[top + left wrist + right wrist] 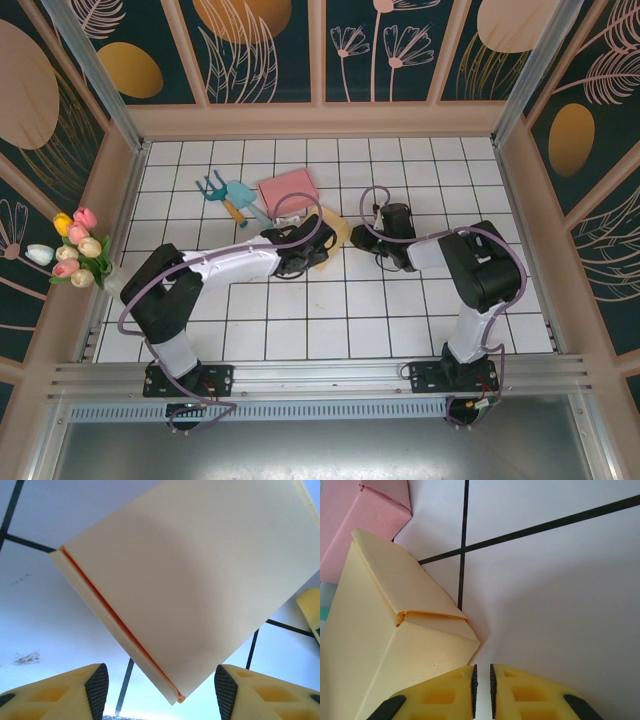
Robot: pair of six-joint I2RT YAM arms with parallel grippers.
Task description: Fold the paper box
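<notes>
pale yellow paper box, assembled, its end flaps folded shut.

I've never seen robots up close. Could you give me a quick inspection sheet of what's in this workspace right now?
Surface: white tiled table with dark grid lines.
Job's things: yellow paper box lying between the two arms; the flaps on one end look folded in.
Clutter: pink box behind the yellow one, teal garden tools beside it, tulips at the left edge.
Hands: left hand open, with a corner of the yellow box between its fingers; right hand shut, next to the box, holding nothing.
Cables: pale purple cables looped along each arm.
Surroundings: floral wall panels; metal rail at the near edge.
</notes>
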